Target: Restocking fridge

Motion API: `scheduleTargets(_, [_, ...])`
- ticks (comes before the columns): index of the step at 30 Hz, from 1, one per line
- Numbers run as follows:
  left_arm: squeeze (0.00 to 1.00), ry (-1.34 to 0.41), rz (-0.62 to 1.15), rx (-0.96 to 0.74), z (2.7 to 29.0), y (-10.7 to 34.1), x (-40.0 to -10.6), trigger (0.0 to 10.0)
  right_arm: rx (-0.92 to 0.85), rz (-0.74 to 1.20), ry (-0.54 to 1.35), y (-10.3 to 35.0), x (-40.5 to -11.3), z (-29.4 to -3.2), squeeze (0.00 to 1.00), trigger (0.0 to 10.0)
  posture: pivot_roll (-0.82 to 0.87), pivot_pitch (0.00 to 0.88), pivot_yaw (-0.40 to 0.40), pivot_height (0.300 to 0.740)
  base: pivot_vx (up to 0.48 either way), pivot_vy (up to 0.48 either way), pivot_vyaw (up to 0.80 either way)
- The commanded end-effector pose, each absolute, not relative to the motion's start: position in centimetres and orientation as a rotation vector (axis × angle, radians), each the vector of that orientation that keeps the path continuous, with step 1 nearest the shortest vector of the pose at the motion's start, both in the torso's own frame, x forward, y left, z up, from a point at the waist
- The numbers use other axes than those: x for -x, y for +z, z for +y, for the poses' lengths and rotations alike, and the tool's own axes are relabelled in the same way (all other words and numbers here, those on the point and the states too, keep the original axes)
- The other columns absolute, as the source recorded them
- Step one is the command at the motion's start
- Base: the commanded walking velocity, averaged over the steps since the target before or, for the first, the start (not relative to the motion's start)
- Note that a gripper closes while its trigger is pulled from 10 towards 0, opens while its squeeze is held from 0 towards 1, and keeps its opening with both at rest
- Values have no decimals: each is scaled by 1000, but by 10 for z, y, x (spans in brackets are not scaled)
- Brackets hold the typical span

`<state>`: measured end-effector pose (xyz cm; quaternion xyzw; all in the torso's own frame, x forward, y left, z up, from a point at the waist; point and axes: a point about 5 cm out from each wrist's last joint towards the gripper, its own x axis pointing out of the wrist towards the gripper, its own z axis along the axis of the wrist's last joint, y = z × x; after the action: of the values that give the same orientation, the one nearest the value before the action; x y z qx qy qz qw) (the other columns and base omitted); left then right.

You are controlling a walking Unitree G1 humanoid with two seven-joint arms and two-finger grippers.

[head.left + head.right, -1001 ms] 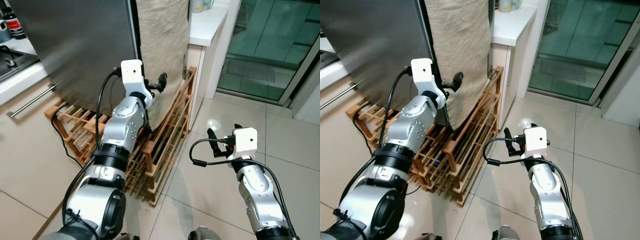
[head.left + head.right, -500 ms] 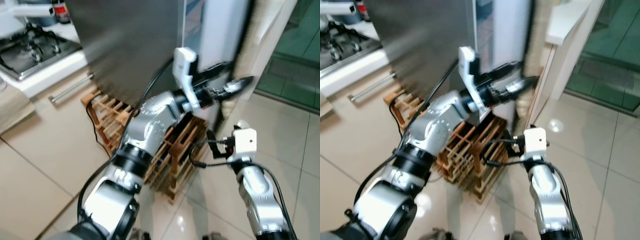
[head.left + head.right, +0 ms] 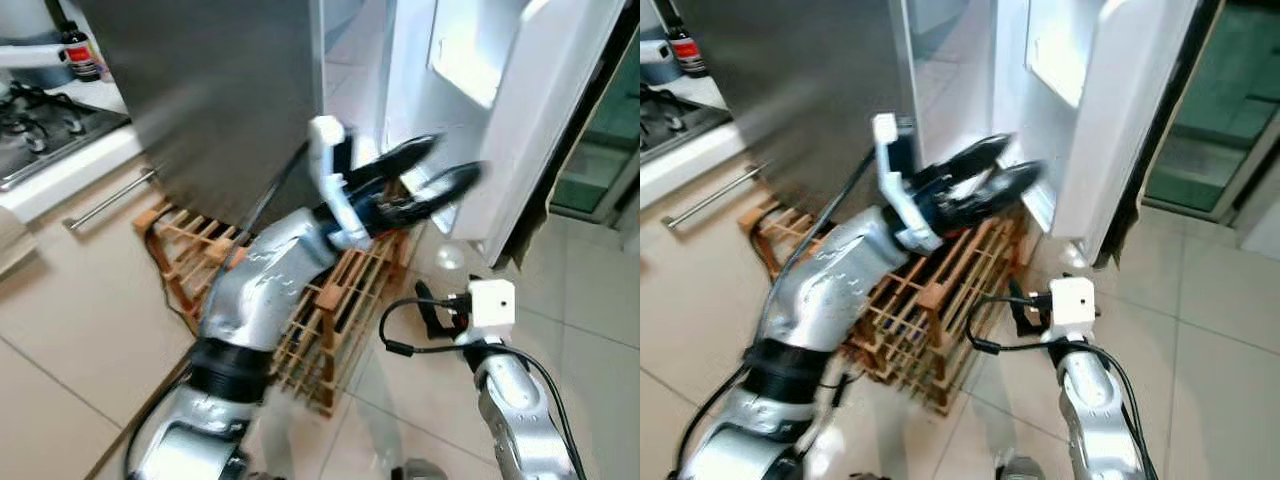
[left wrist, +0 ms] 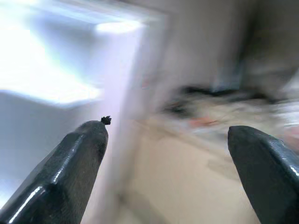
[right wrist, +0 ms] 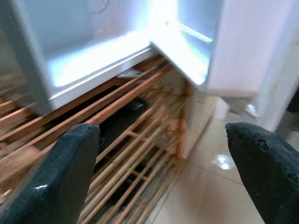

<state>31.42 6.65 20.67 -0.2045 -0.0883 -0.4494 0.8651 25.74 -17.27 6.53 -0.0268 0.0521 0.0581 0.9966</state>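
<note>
The fridge stands at the far left, with its door swung open to the right and a lit white inside between them. The left hand reaches forward into this opening, near the bottom edge of the door. Its two black fingers are spread wide apart and hold nothing. The right hand hangs lower, on the near right above the tiled floor. Its fingers are also spread wide and empty, and they point toward the wooden rack and the low door shelf.

No food or bottle to put in the fridge can be seen, so I judge the task is at its start: the door is open, but nothing is yet carried.

The wooden rack lies on the floor just under the fridge and near the robot. I think the risk is that a step forward could hit it. The pictures are blurred, so the left arm may also knock the door or the door shelf.
</note>
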Motion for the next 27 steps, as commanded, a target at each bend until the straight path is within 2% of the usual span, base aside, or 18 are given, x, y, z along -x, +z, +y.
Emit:
scheduleTargets(1, [0,-610,-144,396,116,188,-326,10000,42,102,107,69,-264,-176,0,10000,-95,0,73,707,0,0,0])
scheduleTargets(3, [0,-300,-94,364,164,166,-324,10000,36,91,102,73,-271,-178,0,10000,-62,0,56,707,0,0,278])
scheduleTargets(4, [0,-300,-94,364,164,166,-324,10000,36,91,102,73,-271,-178,0,10000,-62,0,56,707,0,0,556])
scheduleTargets(6, [0,-21,-23,275,209,141,-306,10000,33,85,96,77,-280,-181,0,10000,-43,0,44,707,0,-480,509])
scheduleTargets(7, [0,78,17,268,223,130,-295,10000,32,79,99,80,-285,-181,0,10000,-30,0,35,707,0,-480,481])
scheduleTargets(9, [0,181,73,253,234,118,-283,10000,31,73,107,83,-291,-181,0,10000,-19,0,26,716,0,-472,453])
scheduleTargets(13, [0,277,168,175,229,106,-280,10000,27,65,125,87,-300,-178,0,10000,-9,0,15,733,0,-472,430])
scheduleTargets(18, [0,194,164,135,202,112,-296,10000,9,67,130,84,-300,-174,0,10000,-29,0,29,740,0,-474,415])
scheduleTargets(27, [0,136,145,120,183,124,-313,10000,19,64,107,81,-292,-178,0,10000,-74,0,55,740,0,-480,415])
